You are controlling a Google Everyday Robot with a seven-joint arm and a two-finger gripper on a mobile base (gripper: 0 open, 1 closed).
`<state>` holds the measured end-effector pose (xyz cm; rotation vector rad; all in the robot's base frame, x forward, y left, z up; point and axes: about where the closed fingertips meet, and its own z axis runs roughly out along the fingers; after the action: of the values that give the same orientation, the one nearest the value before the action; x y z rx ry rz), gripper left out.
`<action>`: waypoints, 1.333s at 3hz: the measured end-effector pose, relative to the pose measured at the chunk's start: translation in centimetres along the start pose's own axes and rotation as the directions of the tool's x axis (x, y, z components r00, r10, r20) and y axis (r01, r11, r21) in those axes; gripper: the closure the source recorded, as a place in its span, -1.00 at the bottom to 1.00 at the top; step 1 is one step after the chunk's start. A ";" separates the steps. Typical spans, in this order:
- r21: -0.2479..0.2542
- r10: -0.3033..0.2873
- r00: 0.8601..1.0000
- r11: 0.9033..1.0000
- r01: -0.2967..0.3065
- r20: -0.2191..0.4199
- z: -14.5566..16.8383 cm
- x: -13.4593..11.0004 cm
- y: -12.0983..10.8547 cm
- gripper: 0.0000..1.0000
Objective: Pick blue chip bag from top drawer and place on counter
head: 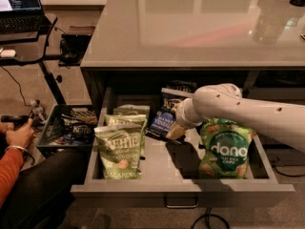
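The blue chip bag (161, 120) leans tilted in the middle of the open top drawer (181, 187), with white lettering on its navy front. My gripper (177, 128) is at the end of the white arm that reaches in from the right. It is right at the bag's right edge, and the wrist hides most of it. The glossy grey counter (190, 27) spreads above the drawer.
Three light green Kettle bags (119, 149) stand at the drawer's left and a green dang bag (225, 149) at its right. Another dark bag (180, 87) lies at the back. A bin of bags (66, 128), a person's hand (19, 135) and a laptop desk (19, 4) are at the left.
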<state>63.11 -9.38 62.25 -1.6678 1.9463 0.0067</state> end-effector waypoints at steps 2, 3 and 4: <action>0.000 0.000 1.000 1.000 0.000 0.000 0.0 0.0 0.0 0.79; 0.000 0.000 1.000 1.000 0.000 0.000 0.0 0.0 0.0 1.00; -0.004 0.002 1.000 1.000 -0.002 0.012 -0.3 -0.1 0.1 1.00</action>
<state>62.90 -9.32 62.51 -1.6650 1.9404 0.0217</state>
